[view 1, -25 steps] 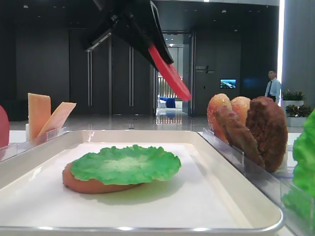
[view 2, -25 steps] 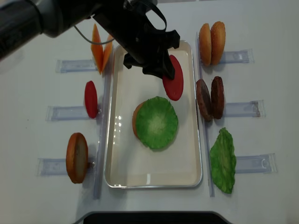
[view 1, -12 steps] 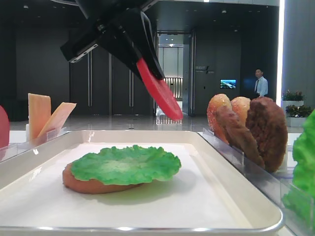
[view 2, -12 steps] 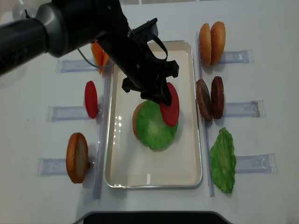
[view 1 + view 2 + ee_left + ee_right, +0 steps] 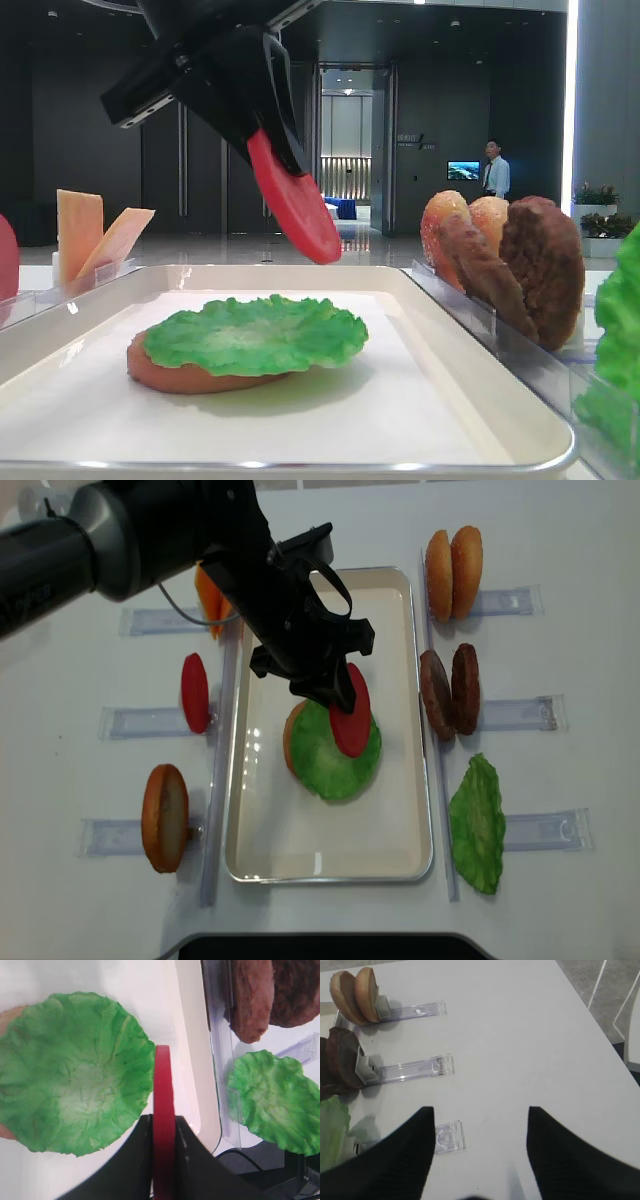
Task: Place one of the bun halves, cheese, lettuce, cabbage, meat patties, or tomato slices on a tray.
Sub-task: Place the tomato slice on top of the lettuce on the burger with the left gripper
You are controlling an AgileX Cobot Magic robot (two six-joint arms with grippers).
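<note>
White worktop (image 5: 560, 540) is carrying everything, with the large white tray (image 5: 400, 780) lying along its middle; the left arm (image 5: 150, 530) is reaching in from the upper left over the tray. On the tray's liner a green lettuce leaf (image 5: 335, 750) is lying flat on a bun half (image 5: 175, 375), whose tan edge is showing at the leaf's left side. The left pincer (image 5: 325, 675) is hanging above that stack, clamped on a red tomato slice (image 5: 349, 709); in the left wrist view the slice is showing edge-on between the two dark fingers (image 5: 137, 1160), and in the low exterior view it is tilting steeply in the air, clear of the leaf. Right of the tray, two bun halves (image 5: 453, 572), two meat patties (image 5: 450, 692) and a second lettuce leaf (image 5: 478, 823) are standing in clear holders (image 5: 520, 712); left of it, cheese slices (image 5: 215, 595), another tomato slice (image 5: 195, 692) and one bun half (image 5: 165, 817) are doing likewise. The right pincer (image 5: 480, 1160) is hovering over bare worktop beyond the holders, its fingers standing wide apart and gripping nothing.
</note>
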